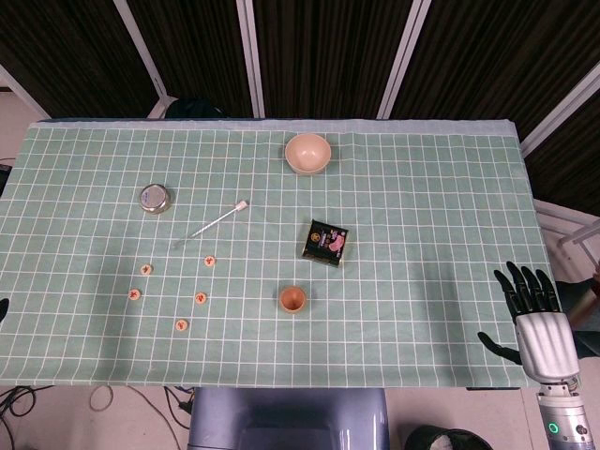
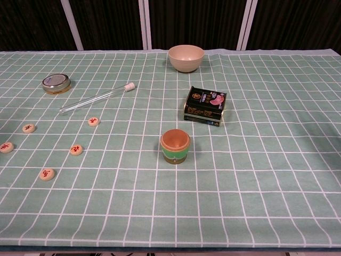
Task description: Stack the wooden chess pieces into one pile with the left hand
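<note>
Head view shows the right hand [image 1: 536, 309] at the table's near right edge, fingers spread, holding nothing. Of the left hand only a dark sliver shows at the left edge, its pose unreadable. Five wooden chess pieces [image 1: 201, 298] lie scattered, unstacked, near left.
</note>
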Controlling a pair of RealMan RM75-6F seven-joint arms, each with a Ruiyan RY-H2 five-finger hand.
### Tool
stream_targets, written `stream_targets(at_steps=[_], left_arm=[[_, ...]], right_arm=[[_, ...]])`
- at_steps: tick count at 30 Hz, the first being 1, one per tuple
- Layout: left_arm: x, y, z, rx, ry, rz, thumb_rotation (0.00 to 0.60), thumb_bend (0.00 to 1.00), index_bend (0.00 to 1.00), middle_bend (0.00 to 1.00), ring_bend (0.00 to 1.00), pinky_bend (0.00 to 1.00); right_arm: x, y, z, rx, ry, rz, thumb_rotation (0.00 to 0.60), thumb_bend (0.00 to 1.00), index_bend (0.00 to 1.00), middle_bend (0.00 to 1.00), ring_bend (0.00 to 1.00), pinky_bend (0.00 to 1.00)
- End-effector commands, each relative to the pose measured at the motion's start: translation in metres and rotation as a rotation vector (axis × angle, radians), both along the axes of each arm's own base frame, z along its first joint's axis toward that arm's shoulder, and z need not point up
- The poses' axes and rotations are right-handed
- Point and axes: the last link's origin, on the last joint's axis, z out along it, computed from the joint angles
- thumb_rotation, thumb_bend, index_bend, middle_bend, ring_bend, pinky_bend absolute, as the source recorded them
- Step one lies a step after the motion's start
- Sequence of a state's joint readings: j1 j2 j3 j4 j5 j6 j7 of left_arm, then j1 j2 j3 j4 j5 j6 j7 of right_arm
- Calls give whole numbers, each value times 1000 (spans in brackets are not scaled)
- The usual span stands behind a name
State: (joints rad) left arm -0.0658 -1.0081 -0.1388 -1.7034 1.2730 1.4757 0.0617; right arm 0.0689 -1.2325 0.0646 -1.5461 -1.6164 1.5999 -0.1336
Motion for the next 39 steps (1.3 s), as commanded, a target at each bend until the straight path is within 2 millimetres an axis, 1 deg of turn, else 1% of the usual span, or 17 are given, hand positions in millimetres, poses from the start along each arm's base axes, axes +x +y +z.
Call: stream_targets(at_steps=[1, 5, 11, 23, 29, 36, 39], left_arm=[[0, 0, -1, -2, 1, -1, 600, 262, 47, 0, 0, 0], [1, 1, -2, -10, 6, 0, 600, 261, 47, 0, 0, 0], [2, 1, -4, -17, 5, -8, 600, 218, 47, 0, 0, 0], [1, 3, -6, -30, 9, -14, 600, 219, 49, 0, 0, 0], [4, 3, -10, -45, 13, -37, 600, 218, 78, 0, 0, 0], [13, 6, -19, -98, 5, -102, 600, 218, 105, 0, 0, 0], [27, 8, -26, -168, 17, -158, 600, 218, 129, 0, 0, 0]], right_arm=[[0, 0, 1, -1, 0, -1, 600, 233, 89, 13, 25, 0], [0, 0, 0, 0, 0, -3, 600, 233, 89, 14, 25, 0], [0, 0, 1, -1, -2, -6, 600, 233, 90, 13, 25, 0], [0, 0, 1, -2, -6, -9, 600, 233, 89, 14, 25, 0], [0, 1, 1, -3, -11, -11, 600, 232, 90, 14, 25, 0], [0, 1, 1, -4, -17, -16, 600, 233, 90, 14, 25, 0], [0, 1, 1, -4, -19, -16, 600, 232, 90, 14, 25, 0]])
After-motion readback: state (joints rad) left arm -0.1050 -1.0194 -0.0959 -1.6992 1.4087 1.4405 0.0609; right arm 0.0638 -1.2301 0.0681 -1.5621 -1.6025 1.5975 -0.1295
